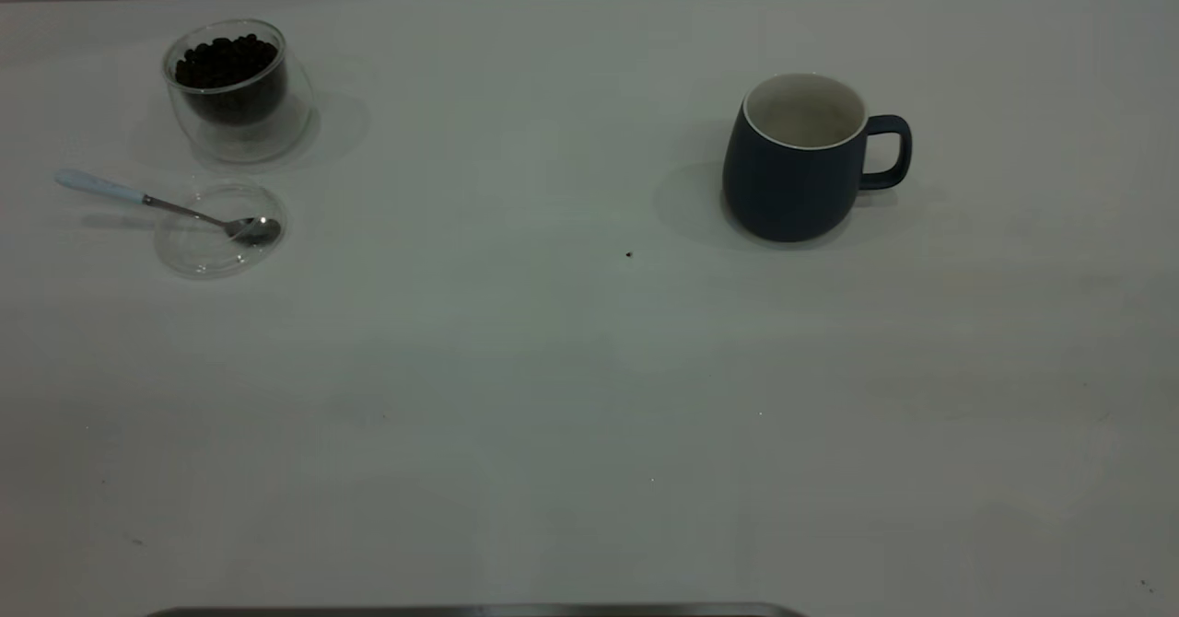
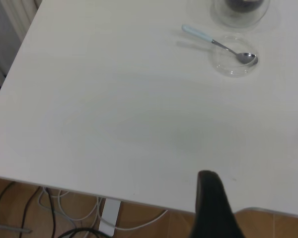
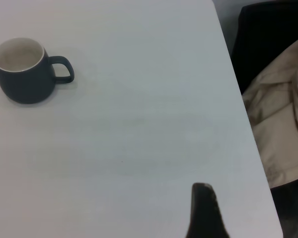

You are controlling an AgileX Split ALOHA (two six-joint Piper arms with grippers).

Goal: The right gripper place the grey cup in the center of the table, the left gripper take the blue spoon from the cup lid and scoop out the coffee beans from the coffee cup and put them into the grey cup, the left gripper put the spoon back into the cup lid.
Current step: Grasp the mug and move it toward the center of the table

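At the far left of the tabletop (image 1: 516,396) stands the coffee cup (image 1: 238,92), full of coffee beans (image 1: 226,61). Just in front of it the blue spoon (image 1: 166,205) rests with its bowl in the cup lid (image 1: 219,229), its long axis slanting, handle pointing left and outward. My left gripper (image 2: 212,208) sits back at the near edge; it is empty, but I cannot tell how far open it is. The grey cup (image 1: 797,161) stands upright right of center, handle pointing right. My right gripper (image 3: 204,213), also empty, its opening also unreadable, should approach squarely, clasp the cup and carry it level to center.
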